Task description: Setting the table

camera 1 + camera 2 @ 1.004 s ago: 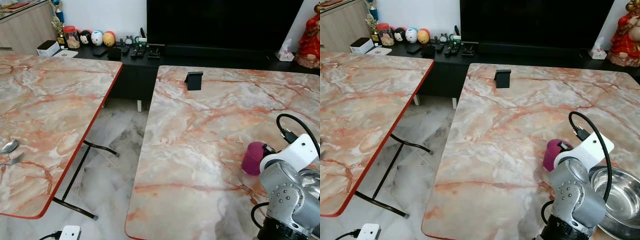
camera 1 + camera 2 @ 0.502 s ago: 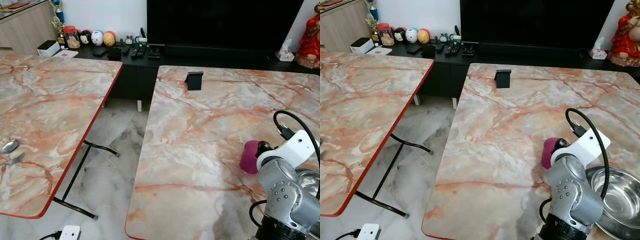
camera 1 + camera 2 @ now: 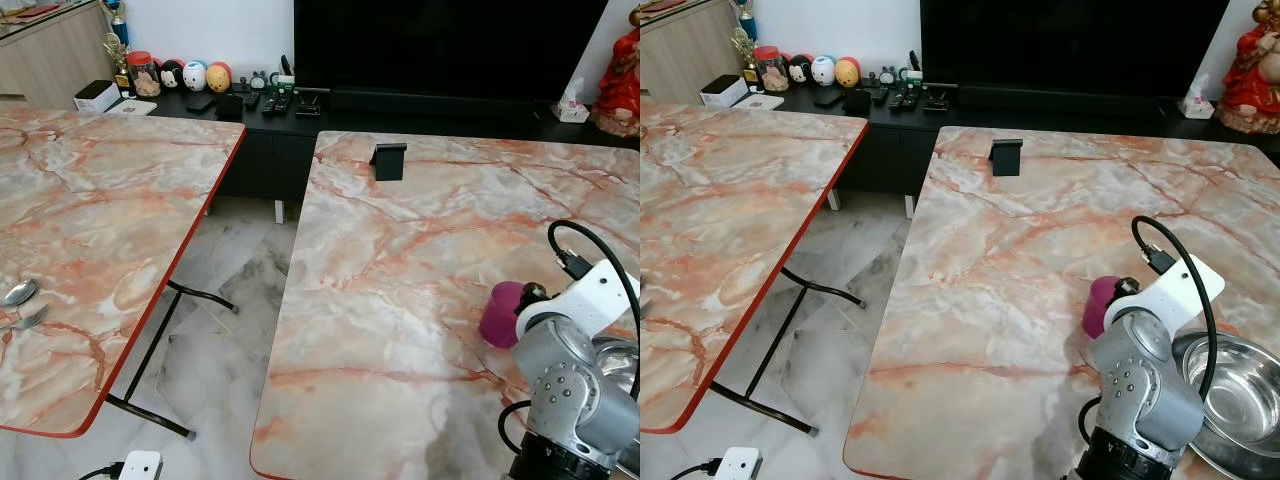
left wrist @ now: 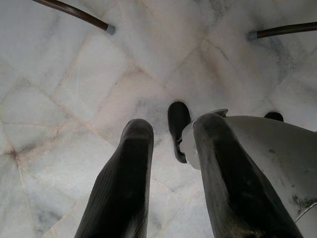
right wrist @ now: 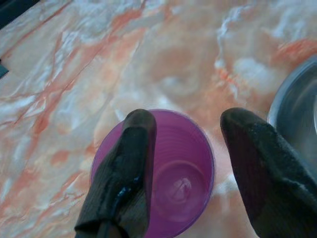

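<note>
With right gripper (image 5: 185, 168) poised directly over purple cup (image 5: 176, 186), fingers spread: one finger (image 5: 126, 168) inside rim, other outside. Cup upright on right table (image 3: 400, 290), near edge, steel bowl (image 3: 1230, 395) just right (left gripper (image 4: 171, 173) idle, parted, floorward).

Layout of two tables, a cabinet and tableware before the robot.
Left table (image 3: 110, 220) and right table (image 3: 420, 260) stand side by side, a strip of floor (image 3: 215, 330) between them. On the right table, a cup (image 3: 499, 314) sits near the robot's edge, with a bowl (image 3: 1238, 398) just to its right; a small stand (image 3: 388, 161) sits near the far edge. A spoon (image 3: 17, 292) and fork (image 3: 27, 319) lie on the left table. A low cabinet (image 3: 270, 110) runs behind both tables, under a screen (image 3: 450, 45).
</note>
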`<state>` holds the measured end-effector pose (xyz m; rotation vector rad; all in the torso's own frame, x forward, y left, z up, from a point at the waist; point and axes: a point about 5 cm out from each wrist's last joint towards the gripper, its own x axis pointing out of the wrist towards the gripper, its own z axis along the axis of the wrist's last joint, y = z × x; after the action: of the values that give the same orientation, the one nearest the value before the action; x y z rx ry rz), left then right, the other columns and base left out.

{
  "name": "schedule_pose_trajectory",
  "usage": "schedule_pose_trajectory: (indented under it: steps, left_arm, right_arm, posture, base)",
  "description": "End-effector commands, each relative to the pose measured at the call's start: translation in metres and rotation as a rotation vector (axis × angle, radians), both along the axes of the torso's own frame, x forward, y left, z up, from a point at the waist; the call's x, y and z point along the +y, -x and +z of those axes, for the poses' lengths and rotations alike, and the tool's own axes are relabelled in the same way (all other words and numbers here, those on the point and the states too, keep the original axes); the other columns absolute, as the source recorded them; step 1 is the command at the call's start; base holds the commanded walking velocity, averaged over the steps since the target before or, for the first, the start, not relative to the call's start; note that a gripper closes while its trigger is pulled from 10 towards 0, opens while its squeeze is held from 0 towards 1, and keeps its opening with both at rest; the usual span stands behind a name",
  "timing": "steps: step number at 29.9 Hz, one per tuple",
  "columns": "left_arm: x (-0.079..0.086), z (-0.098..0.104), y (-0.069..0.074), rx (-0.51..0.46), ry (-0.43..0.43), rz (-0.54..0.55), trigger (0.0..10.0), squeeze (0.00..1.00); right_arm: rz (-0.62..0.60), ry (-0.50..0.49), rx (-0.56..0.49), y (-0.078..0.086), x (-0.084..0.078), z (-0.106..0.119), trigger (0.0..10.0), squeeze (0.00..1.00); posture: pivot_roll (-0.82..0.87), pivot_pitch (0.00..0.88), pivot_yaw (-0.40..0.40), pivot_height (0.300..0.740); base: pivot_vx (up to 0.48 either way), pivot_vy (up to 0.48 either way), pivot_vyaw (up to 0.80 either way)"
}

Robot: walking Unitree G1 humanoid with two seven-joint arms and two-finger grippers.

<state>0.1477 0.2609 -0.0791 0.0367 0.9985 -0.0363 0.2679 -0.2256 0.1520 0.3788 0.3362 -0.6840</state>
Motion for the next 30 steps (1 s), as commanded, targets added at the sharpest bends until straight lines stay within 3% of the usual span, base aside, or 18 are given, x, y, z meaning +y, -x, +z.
schedule_pose_trajectory:
  steps: [1,3,6,10,14,18,20,27,30]
  left_arm:
    - [0.001,-0.002,0.005,0.024,0.008,0.004,10.0,0.0]
    - [0.001,-0.001,0.004,0.017,0.003,0.006,10.0,0.0]
    - [0.002,-0.001,0.004,0.015,0.0,0.008,10.0,0.0]
    - [0.003,0.0,0.003,0.004,-0.017,0.012,10.0,0.0]
    - [0.004,0.0,0.003,0.004,-0.025,0.01,10.0,0.0]
    - [0.004,0.0,0.003,0.001,-0.027,0.014,10.0,0.0]
    - [0.005,0.0,0.003,0.001,-0.03,0.02,10.0,0.0]
    - [0.005,0.0,0.004,0.004,-0.032,0.023,10.0,0.0]
    - [0.005,0.0,0.004,0.005,-0.033,0.023,10.0,0.0]
  right_arm:
    - [0.002,0.064,-0.043,0.0,-0.001,0.01,10.0,0.0]
    - [0.018,0.147,-0.087,0.0,-0.001,0.014,10.0,0.0]
    - [0.045,0.183,-0.131,-0.001,0.001,0.016,10.0,0.0]
    - [0.267,0.366,-0.337,-0.006,0.024,0.029,10.0,0.0]
    - [0.392,0.439,-0.4,-0.008,0.038,0.025,10.0,0.0]
    - [0.469,0.469,-0.438,-0.01,0.045,0.022,10.0,0.0]
    - [0.546,0.529,-0.488,-0.012,0.05,0.022,10.0,0.0]
    - [0.644,0.582,-0.544,-0.012,0.062,0.02,10.0,0.0]
    - [0.637,0.547,-0.562,-0.012,0.067,0.02,10.0,0.0]
  posture:
    - [-0.04,0.0,-0.03,0.74]
    - [-0.04,0.0,-0.03,0.74]
    - [-0.04,0.0,-0.029,0.74]
    - [-0.04,0.0,-0.024,0.74]
    - [-0.04,0.0,-0.019,0.74]
    - [-0.02,0.0,-0.028,0.74]
    - [-0.03,0.0,-0.028,0.74]
    - [-0.02,0.0,-0.031,0.74]
    - [-0.02,0.0,-0.027,0.74]
  base:
    - [0.0,0.0,0.0]
    - [0.0,0.0,0.0]
    - [0.0,0.0,0.0]
    - [0.0,0.0,0.0]
    - [0.0,0.0,0.0]
    - [0.0,0.0,0.0]
    - [0.0,0.0,0.0]
    - [0.0,0.0,0.0]
    - [0.0,0.0,0.0]
